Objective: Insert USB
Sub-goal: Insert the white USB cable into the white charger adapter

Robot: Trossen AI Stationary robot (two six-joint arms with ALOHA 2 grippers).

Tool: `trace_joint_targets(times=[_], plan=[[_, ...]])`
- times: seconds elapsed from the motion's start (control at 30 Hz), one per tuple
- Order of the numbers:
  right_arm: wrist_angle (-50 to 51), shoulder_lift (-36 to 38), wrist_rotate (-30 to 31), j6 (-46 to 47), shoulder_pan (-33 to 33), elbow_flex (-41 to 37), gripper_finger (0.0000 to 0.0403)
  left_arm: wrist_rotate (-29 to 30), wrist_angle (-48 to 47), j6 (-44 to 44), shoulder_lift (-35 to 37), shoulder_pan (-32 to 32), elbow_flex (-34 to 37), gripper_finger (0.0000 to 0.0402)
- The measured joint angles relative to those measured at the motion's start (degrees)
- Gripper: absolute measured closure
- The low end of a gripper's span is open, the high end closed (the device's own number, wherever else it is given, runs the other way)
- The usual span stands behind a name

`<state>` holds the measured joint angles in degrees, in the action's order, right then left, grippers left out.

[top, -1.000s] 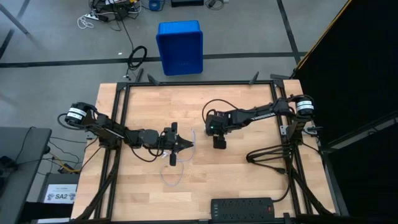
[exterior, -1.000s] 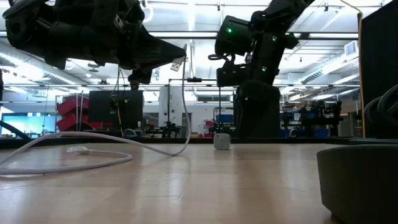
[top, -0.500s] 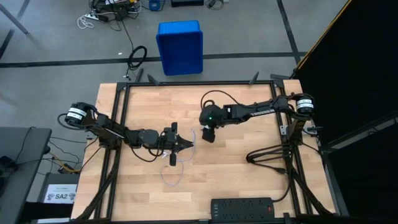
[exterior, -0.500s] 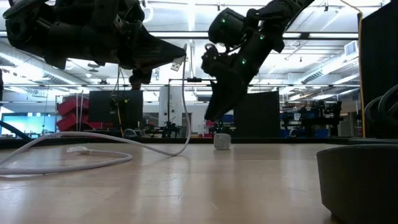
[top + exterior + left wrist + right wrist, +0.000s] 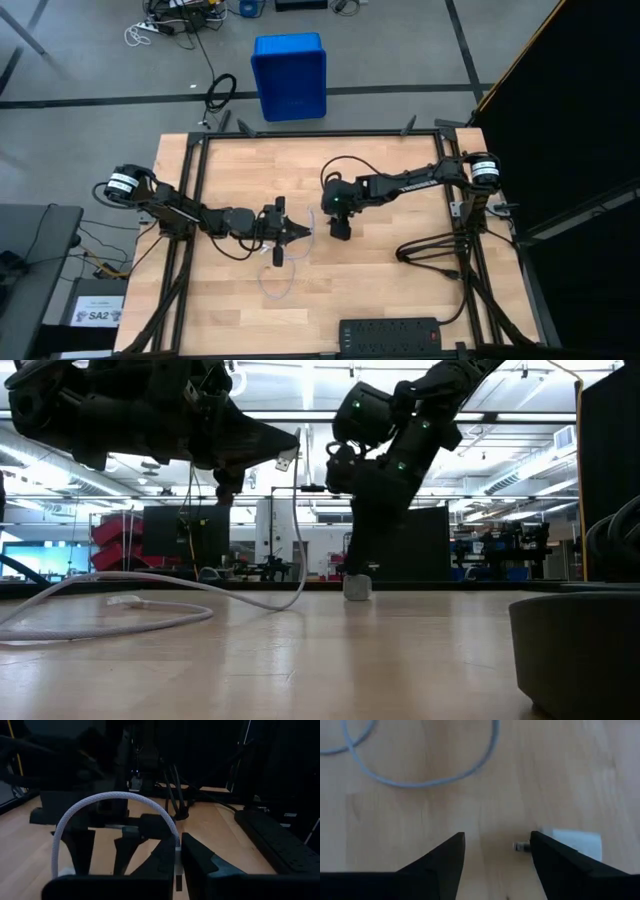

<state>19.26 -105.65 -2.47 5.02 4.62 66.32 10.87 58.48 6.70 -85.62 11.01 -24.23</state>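
The USB cable (image 5: 279, 283) is thin and whitish and lies in loose loops on the wooden table (image 5: 120, 605). My left gripper (image 5: 303, 233) is shut on its plug end, raised above the table. From there the cable drops (image 5: 300, 540) to the tabletop. My right gripper (image 5: 340, 232) is open and points down at a slant, close over the table (image 5: 497, 837). A small white cube adapter (image 5: 357, 587) rests on the table just below it. In the right wrist view the cube (image 5: 580, 841) shows partly behind one finger, its metal prong (image 5: 522, 846) pointing into the gap. My left gripper pinches the cable's plug end (image 5: 177, 862) between its two fingers. The metal plug (image 5: 287, 462) sticks out past the fingertips. The fingers lie about level and point toward the table's right. The plug is clear of the table, and the cable arcs (image 5: 110, 797) away slack.
A black power strip (image 5: 390, 332) lies along the table's near edge, and its thick black cord (image 5: 430, 250) coils at the right. A blue bin (image 5: 290, 75) stands on the floor beyond the far edge. Bare wood lies between the two grippers.
My right gripper has swung a little toward the table's left and tipped. It is still tipped, with its fingers by the white cube adapter. My left gripper and the cable have kept still.
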Motion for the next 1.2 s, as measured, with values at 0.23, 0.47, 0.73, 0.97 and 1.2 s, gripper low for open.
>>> trace_joint_targets(times=[0.23,0.47,0.73,0.97,1.2], plan=[[6.3,0.0,-0.16,0.47,0.0,0.01,0.0209,0.02,-0.48,0.0,0.0,0.02,0.0,0.0401],[6.19,0.02,-0.16,0.76,0.02,0.01,0.0211,0.0,-0.5,0.0,0.0,-0.01,0.0,0.0401],[2.32,0.02,-0.85,3.8,-0.02,0.01,0.0215,0.0,-0.57,0.0,0.0,-0.01,0.0,0.0401],[-1.34,0.04,-1.81,4.77,0.04,0.03,0.0217,0.0,-0.57,0.0,0.0,-0.01,0.0,0.0401],[-4.06,1.04,-2.06,10.41,2.11,0.03,0.0217,0.0,-0.57,0.0,0.0,0.02,0.0,0.0401]])
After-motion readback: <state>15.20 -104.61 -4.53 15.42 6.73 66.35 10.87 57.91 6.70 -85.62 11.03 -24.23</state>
